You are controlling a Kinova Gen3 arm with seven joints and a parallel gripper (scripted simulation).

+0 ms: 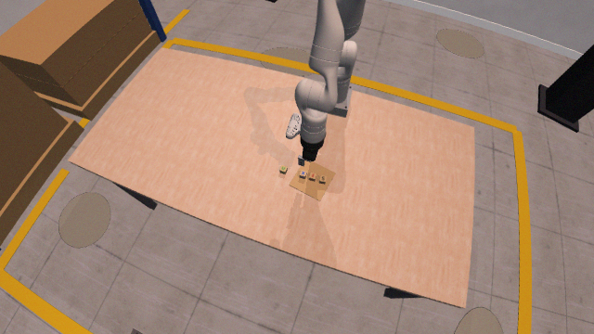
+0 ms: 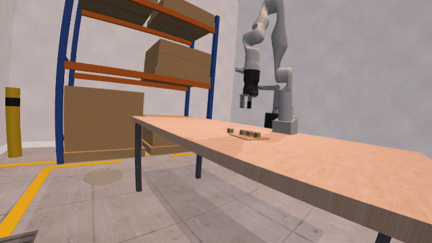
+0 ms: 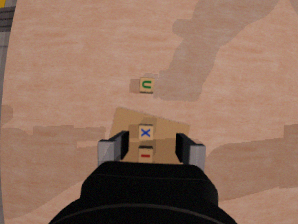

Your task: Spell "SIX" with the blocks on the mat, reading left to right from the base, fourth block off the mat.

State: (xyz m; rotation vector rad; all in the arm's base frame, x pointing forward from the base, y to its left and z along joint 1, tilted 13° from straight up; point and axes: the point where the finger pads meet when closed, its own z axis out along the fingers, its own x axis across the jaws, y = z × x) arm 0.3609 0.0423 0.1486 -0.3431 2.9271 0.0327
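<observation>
X block [image 3: 147,132] seemingly below empty, wide gripper [image 3: 152,149]

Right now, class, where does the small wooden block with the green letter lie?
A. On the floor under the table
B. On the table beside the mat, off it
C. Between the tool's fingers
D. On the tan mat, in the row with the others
B: the small wooden block with the green letter rests on the pale wooden table, apart from the tan square mat that carries the other three blocks.
</observation>
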